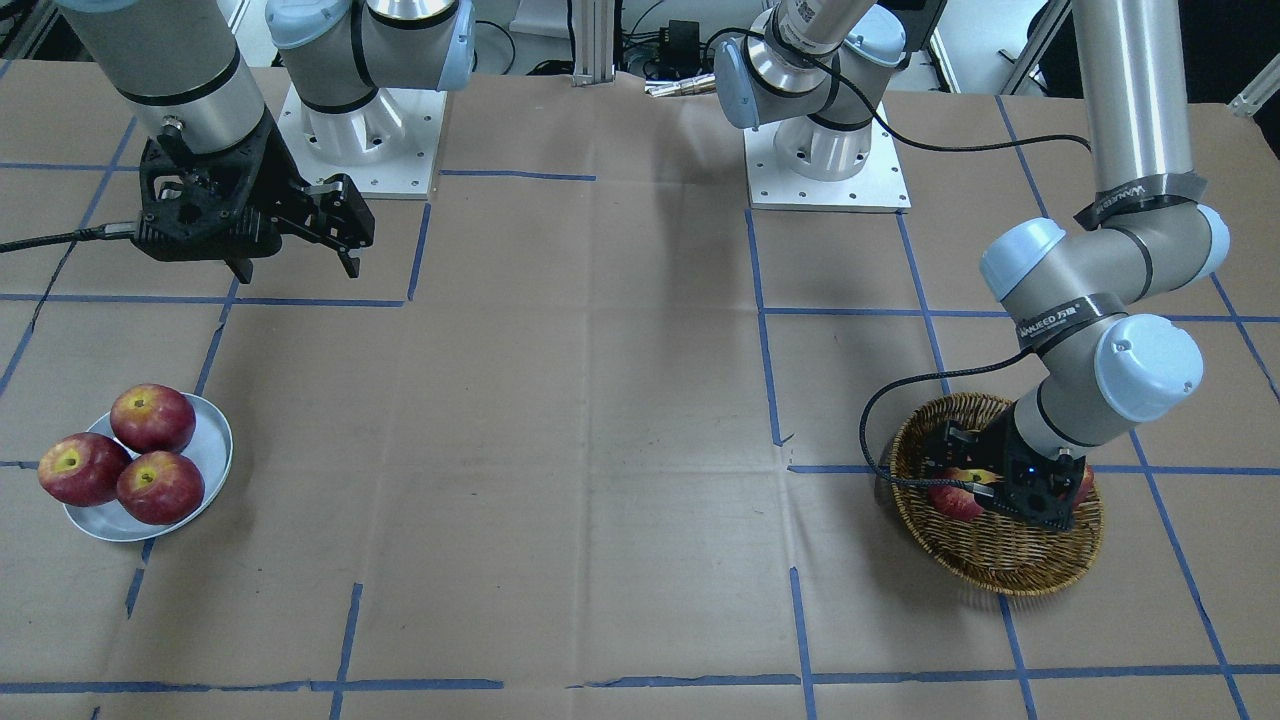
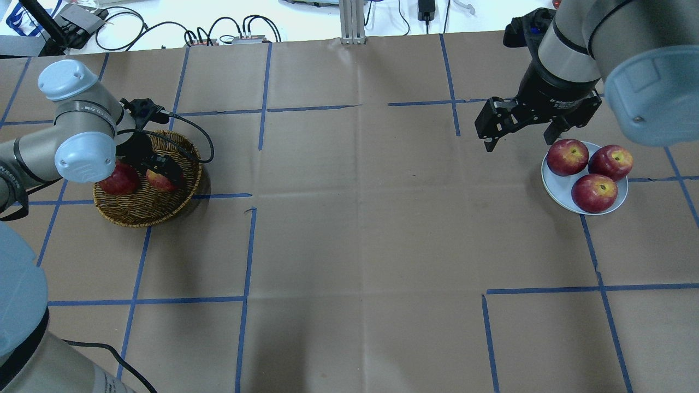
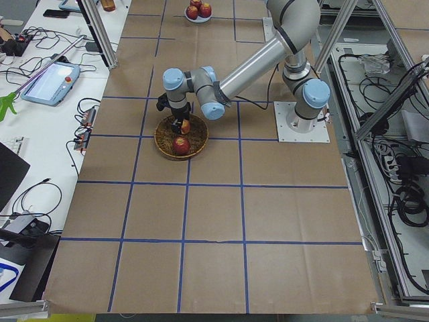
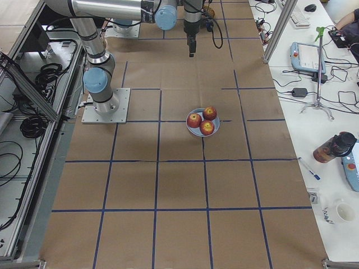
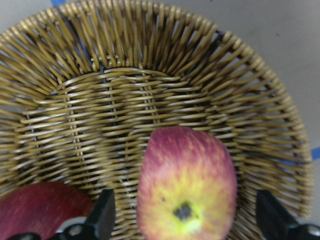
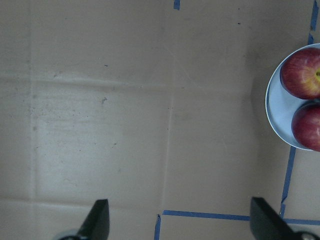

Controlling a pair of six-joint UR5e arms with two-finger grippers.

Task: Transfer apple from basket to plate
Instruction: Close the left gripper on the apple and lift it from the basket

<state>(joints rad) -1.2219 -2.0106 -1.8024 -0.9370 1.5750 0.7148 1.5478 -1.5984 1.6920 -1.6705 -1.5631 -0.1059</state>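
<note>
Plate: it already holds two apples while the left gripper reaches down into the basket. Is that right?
Not quite: the plate holds three apples, not two, as the overhead exterior view shows. The left gripper does reach down into the basket.

1. The apple (image 5: 186, 185) runs off the left wrist view's bottom edge.
2. A darker apple (image 5: 40, 212) is cropped beside it.
3. The right wrist view's edge cuts the plate (image 6: 274, 110).

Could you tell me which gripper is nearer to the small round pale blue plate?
Right: the right gripper hovers beside the pale blue plate; the left gripper is across the table in the brown wicker basket.
</note>
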